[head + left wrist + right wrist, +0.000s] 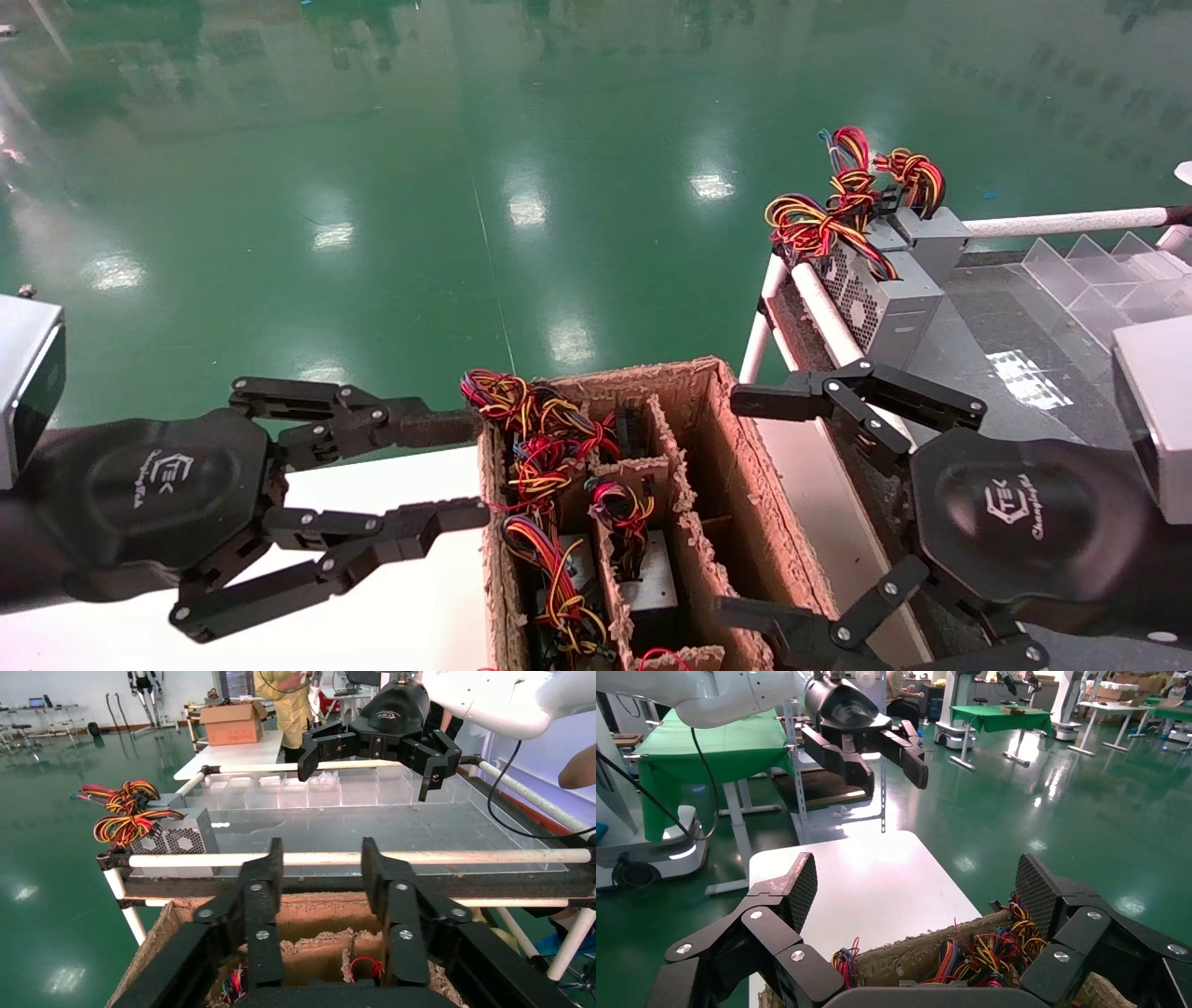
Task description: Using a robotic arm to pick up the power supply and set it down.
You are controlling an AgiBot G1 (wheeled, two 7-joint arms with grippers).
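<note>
Grippers spread on either side of the box, nothing held

Your left gripper (461, 471) hangs at the left wall of the cardboard box (745, 485), over the white table (391, 596). Its fingers stand about half open and hold nothing; the fingertips almost reach the wire bundles at the box's far left corner. Your right gripper (745, 508) sits on the other side, over the box's right edge, its fingers wide apart and also empty. The head view cuts off its lower finger at the bottom edge.

The box is split by torn cardboard dividers. In its left and middle slots you see power supplies (647, 578) standing on end, with red, yellow and orange wires on top. Wires cover much of them and the frame cuts them off, so you cannot count them. The right slot looks dark, and you cannot tell its contents.

Two more power supplies lie at the far left corner of the black tray (1006, 317) on the white-pipe rack, their wire bundles (843, 200) hanging past the corner. In the left wrist view they rest behind the white rail, well apart from both grippers. Clear plastic dividers (1108, 270) stand along the tray's far side.
</note>
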